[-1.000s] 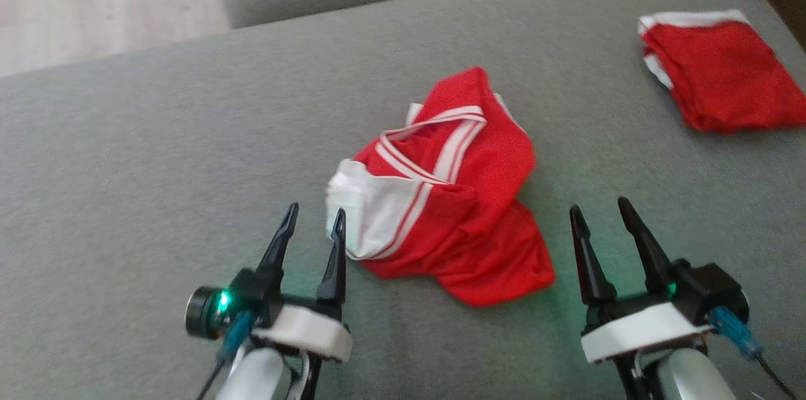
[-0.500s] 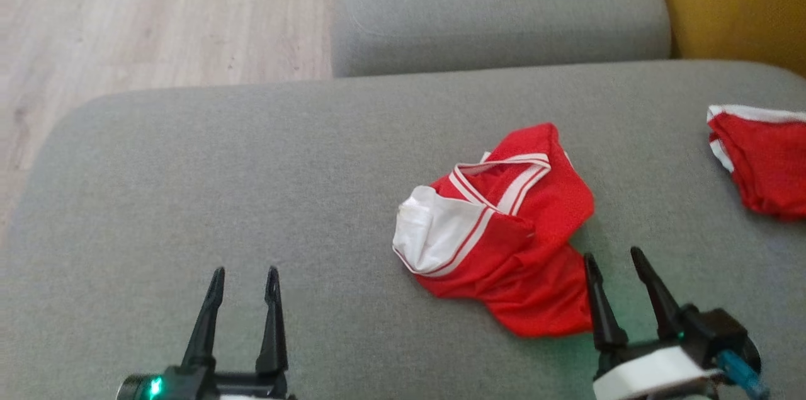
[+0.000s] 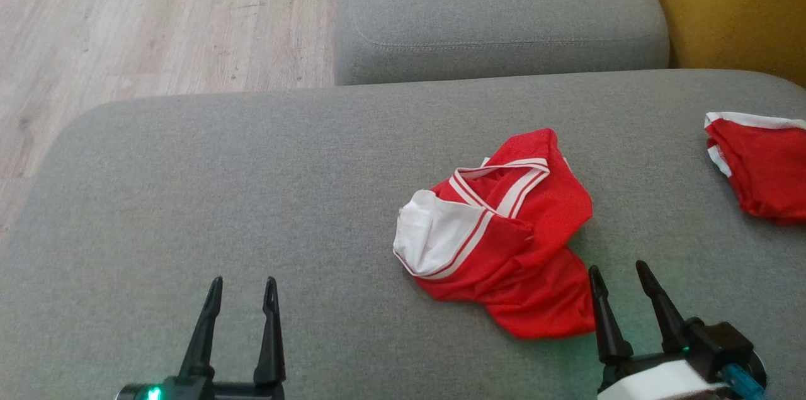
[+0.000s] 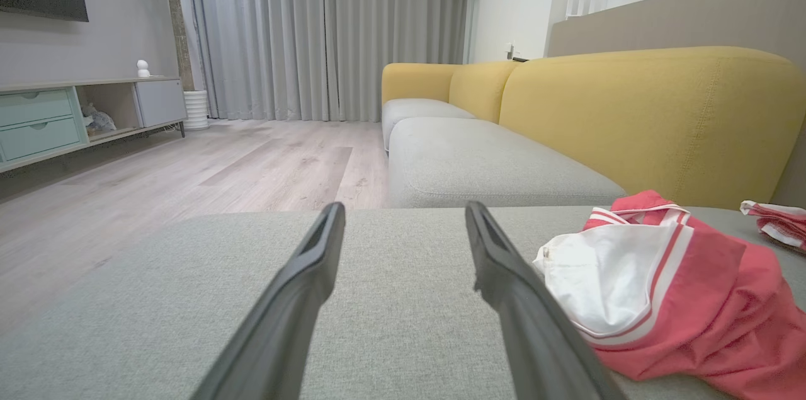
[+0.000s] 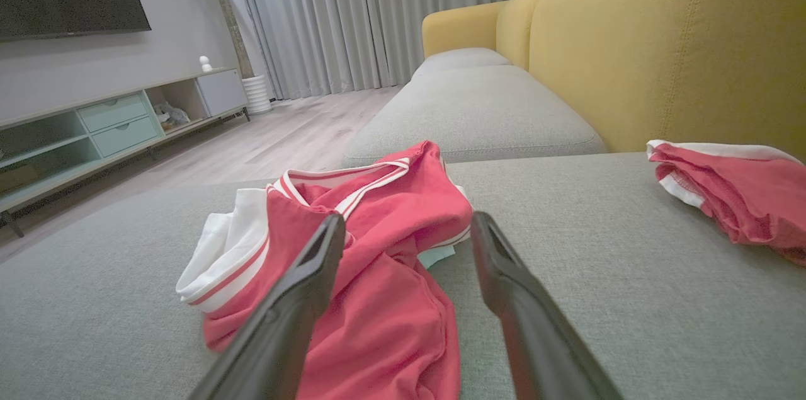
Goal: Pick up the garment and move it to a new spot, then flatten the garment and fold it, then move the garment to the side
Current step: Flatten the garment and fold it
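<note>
Garment [image 3: 504, 242]: crumpled red-and-white heap on grey cushion [image 3: 220, 186] | left gripper [image 3: 244, 280]: jaws apart, empty, well left of it | right gripper [image 3: 617, 266]: jaws apart, empty, just beside its near edge

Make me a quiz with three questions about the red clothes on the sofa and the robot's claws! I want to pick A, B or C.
1. Where does the crumpled red and white garment lie?
A) under a table
B) inside a basket
C) on the grey cushion

2. How many red garments are on that cushion?
A) one
B) two
C) four

3. How do the fingers of the left gripper and the right gripper stand?
A) spread apart, holding nothing
B) shut on the crumpled garment
C) shut on a toy

Answers:
1 C: grey fabric shows all around it.
2 B: a second one, the folded garment, lies far to the right.
3 A: bare cushion shows in the gap between each pair of fingers.
</note>
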{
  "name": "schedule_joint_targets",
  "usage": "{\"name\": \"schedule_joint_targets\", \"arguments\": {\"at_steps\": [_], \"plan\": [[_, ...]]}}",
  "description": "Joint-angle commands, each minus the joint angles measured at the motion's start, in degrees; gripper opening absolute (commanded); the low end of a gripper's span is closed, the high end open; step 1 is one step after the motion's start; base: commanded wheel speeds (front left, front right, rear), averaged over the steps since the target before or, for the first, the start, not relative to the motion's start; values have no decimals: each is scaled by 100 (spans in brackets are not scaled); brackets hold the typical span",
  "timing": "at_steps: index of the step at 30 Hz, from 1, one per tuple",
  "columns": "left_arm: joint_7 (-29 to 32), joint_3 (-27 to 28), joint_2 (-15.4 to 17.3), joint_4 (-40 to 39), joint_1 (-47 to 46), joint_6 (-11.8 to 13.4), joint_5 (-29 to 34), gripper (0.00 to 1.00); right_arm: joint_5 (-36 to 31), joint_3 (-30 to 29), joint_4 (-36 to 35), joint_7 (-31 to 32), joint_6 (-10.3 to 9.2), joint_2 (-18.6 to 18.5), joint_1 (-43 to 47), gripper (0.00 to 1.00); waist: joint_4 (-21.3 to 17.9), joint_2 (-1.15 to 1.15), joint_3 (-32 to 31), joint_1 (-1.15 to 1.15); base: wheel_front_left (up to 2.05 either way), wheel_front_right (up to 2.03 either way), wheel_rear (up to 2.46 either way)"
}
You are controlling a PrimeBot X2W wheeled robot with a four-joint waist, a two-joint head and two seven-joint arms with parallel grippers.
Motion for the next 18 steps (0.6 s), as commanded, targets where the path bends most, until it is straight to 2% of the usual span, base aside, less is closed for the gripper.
{"name": "schedule_joint_targets", "arguments": {"at_steps": [1, 18], "plan": [[-70, 187, -43, -197, -173, -15, 56, 100, 16, 135, -223, -22, -4, -21, -120, 100, -4, 0, -1, 0, 0, 0, 0], [-70, 33, -44, -162, -198, 63, 14, 100, 9, 147, -213, -22, -4, -21, -156, 100, -17, 0, 29, 0, 0, 0, 0]]}}
